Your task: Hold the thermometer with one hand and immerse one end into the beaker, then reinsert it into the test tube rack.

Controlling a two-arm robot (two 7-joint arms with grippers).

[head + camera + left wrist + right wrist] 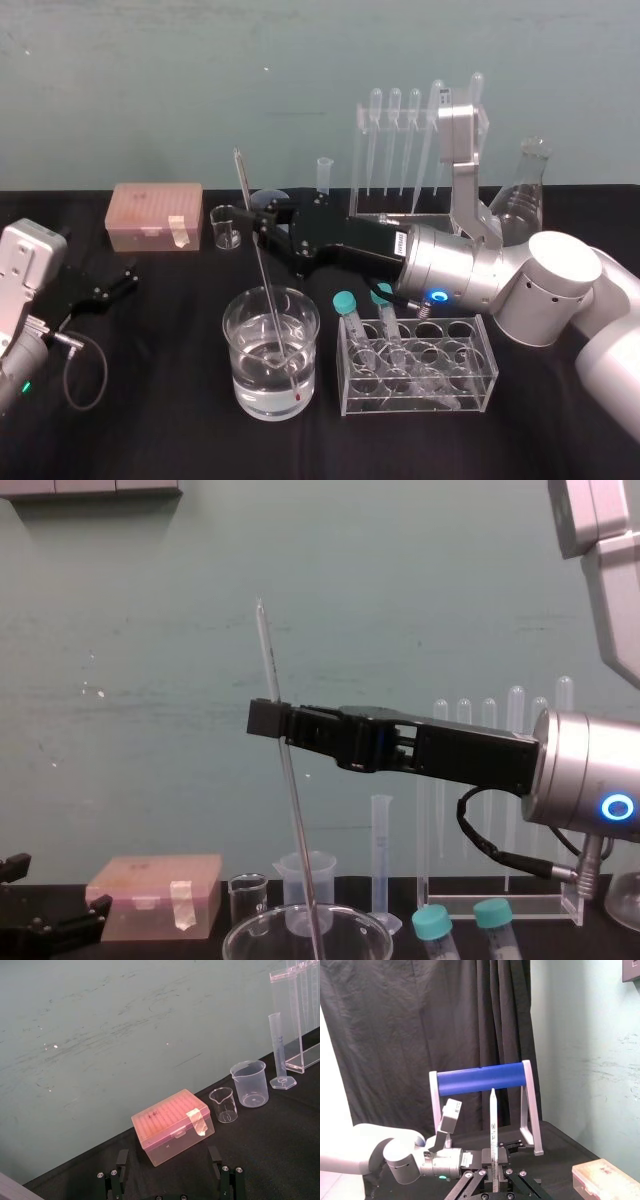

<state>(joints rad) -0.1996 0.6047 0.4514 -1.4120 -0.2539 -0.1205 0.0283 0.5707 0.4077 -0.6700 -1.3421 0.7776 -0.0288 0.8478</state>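
Thermometer (271, 290) is pinched on its upper part by the right gripper (255, 226), jaws clamped on the glass, right above the beaker (226, 325). Its long axis runs near vertical but tilted. The top leans toward the robot's left, and the red-tipped lower end points down into the water, close to the beaker's floor. So the dip looks done, and next up would be the rack (357, 160), which sits in front of the gripper and off to its right. Right arm is clearly the nearer one; the left gripper (112, 283) is parked far left, jaws spread. Rod probably needs straightening before any hole takes it.
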